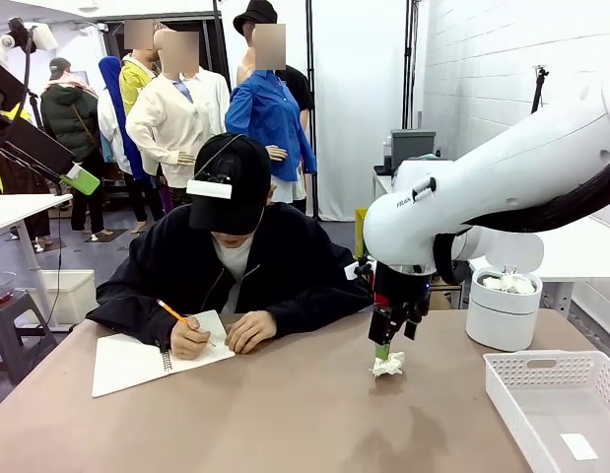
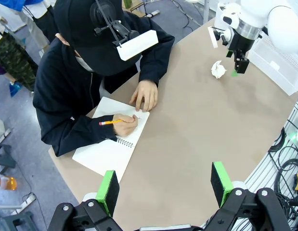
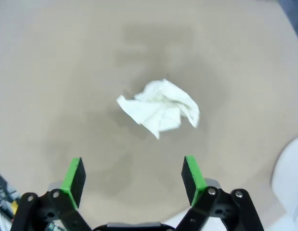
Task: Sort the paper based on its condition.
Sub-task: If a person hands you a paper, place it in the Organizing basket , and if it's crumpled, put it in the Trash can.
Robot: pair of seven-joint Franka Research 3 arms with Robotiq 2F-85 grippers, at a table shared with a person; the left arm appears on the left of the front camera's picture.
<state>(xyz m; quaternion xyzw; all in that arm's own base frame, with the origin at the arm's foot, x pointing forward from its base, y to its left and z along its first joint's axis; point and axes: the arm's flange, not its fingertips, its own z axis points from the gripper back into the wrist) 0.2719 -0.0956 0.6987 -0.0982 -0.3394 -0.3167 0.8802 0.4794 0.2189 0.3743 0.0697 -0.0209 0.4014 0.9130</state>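
One crumpled paper wad on surface, left of white basket, more paper in white bin. Right pincer spread wide above wad. Left pincer wide, holding nothing.

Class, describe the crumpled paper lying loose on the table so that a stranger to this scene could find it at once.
Start at the brown table and go to its right half, where the right gripper hangs open just above the surface. The crumpled paper is the small white wad directly under it. Unlike the flat notebook by the person, it is creased and balled, and unlike the wads in the white bin, it lies loose.
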